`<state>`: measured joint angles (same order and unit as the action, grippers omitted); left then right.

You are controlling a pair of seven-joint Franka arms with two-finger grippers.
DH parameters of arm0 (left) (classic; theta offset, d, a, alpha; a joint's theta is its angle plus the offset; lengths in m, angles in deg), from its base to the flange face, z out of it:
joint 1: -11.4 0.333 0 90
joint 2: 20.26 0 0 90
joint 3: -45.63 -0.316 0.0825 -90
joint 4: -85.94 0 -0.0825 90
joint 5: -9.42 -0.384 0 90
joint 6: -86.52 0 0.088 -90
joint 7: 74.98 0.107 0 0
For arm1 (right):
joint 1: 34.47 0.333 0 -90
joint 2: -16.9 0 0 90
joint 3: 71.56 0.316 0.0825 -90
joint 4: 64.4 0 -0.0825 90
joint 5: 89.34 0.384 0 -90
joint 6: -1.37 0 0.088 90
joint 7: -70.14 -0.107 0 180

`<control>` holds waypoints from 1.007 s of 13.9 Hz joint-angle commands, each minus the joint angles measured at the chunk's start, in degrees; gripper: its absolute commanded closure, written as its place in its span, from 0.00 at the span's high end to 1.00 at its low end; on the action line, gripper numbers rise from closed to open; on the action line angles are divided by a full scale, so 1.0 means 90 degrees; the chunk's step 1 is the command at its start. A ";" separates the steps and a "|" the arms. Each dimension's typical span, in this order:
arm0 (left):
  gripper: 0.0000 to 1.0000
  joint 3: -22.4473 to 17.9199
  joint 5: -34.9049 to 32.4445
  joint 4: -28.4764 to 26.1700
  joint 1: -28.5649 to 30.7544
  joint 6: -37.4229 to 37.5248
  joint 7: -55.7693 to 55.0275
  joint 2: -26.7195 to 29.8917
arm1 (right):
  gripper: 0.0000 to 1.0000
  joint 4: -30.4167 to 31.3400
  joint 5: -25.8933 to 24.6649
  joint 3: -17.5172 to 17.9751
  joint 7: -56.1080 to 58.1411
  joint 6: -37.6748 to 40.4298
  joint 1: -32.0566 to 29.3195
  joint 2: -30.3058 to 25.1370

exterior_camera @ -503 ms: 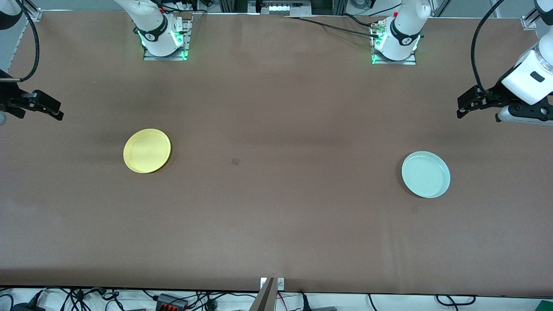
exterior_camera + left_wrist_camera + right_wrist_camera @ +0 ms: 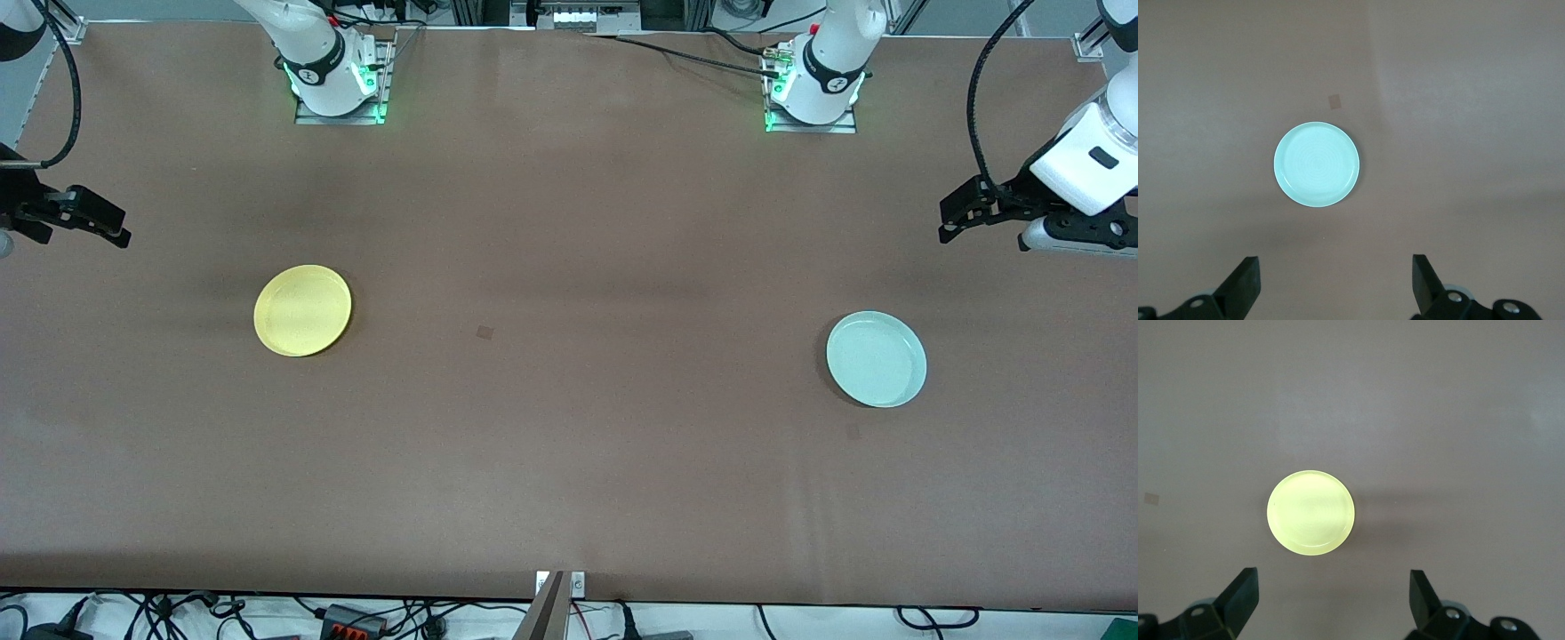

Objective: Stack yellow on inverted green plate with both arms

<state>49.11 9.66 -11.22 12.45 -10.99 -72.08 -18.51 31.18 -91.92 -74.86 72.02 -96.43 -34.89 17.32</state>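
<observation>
There are two plates on the brown table (image 2: 569, 462), one of each colour, and two arms, each with one gripper. Taking the middle of the table in the front view as the clock centre, the yellow plate (image 2: 302, 310) lies at about 9 o'clock, toward the right arm's end, and the green plate (image 2: 877, 359) lies at about 3 o'clock, toward the left arm's end. They are well apart, and both seem to lie with the rim up, so I judge that the green plate is not yet inverted and no stacking is done.

The right gripper (image 2: 93, 220) hangs high over the table at about 10 o'clock from the yellow plate; its jaws stand wide open and hold nothing. The left gripper (image 2: 962, 216) hangs at about 1 o'clock from the green plate, also wide open and empty. Each arm is probably placed so that its wrist camera looks down on its own plate, ready for a reach.
</observation>
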 commanded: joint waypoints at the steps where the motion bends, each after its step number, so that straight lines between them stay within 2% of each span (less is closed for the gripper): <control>1: 1.00 0.0014 0.0101 0.0082 0.0030 0.0122 0.0146 0.0030 | 1.00 0.0006 -0.0065 0.0015 -0.0043 0.0026 -0.0003 -0.0028; 14: 1.00 0.0014 0.0101 0.0082 0.0030 0.0268 0.0088 0.0030 | 1.00 -0.0004 -0.0055 0.0015 -0.0043 0.0007 -0.0013 -0.0008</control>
<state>49.11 9.66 -11.22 12.45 -9.69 -72.08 -18.51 31.18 -91.92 -74.85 72.02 -96.48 -34.88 17.32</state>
